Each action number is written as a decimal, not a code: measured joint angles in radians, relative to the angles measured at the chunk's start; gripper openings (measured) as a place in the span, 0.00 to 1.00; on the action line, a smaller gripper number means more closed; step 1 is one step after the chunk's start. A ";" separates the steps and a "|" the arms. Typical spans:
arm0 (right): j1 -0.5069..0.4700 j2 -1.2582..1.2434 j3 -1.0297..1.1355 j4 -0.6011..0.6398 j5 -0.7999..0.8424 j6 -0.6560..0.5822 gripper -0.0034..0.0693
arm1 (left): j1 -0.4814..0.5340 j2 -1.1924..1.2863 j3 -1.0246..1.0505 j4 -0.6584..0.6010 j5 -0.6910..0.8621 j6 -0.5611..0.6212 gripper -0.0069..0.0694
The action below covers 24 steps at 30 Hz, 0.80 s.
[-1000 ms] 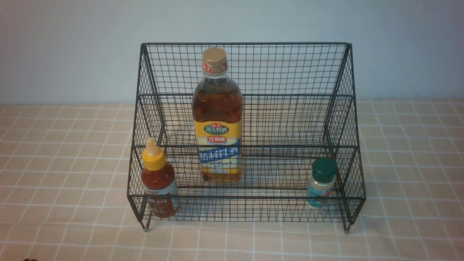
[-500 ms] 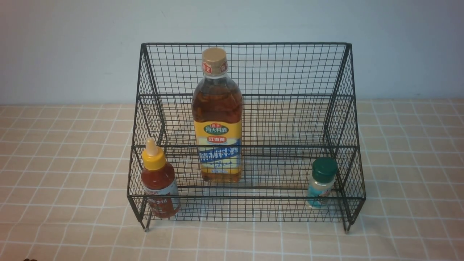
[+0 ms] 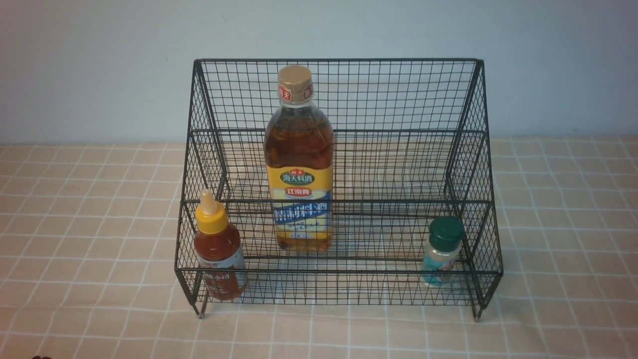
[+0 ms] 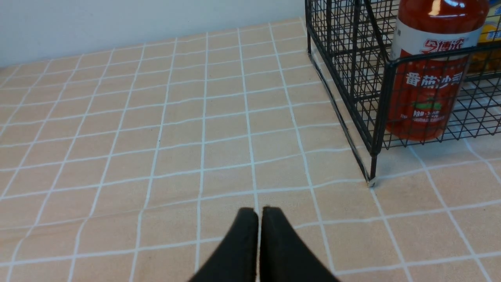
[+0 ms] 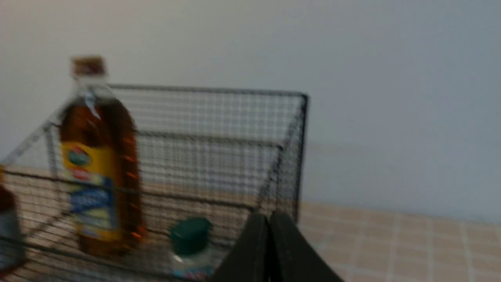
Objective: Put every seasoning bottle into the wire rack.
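All three seasoning bottles stand upright inside the wire rack (image 3: 339, 174), and both sets of fingers are closed and empty.

In the front view the black rack fills the centre of the frame on the checked tabletop (image 3: 89, 224). The tall amber bottle (image 3: 299, 164) stands left of centre, apparently on the lower tier; the red-sauce squeeze bottle (image 3: 218, 252) sits in the lower tier's left corner, and the small green-lidded shaker (image 3: 442, 252) sits in the same tier's right corner, the three well apart. In the left wrist view the left fingers (image 4: 258, 213) press together at the bottom centre, over bare tabletop, near the rack's corner leg. In the blurred right wrist view the right fingers (image 5: 268, 219) meet tip to tip at the bottom centre, in front of the rack's end by the shaker.
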 joint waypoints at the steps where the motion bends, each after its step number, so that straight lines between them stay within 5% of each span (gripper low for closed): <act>1: -0.071 0.000 0.067 -0.005 0.000 -0.001 0.03 | 0.000 0.000 0.000 0.000 0.000 0.000 0.08; 10: -0.223 0.002 0.142 -0.013 0.053 -0.001 0.03 | 0.000 0.000 0.000 0.000 0.000 0.001 0.08; 24: -0.224 0.002 0.142 -0.013 0.054 -0.001 0.03 | 0.000 0.000 0.000 0.000 0.000 0.001 0.08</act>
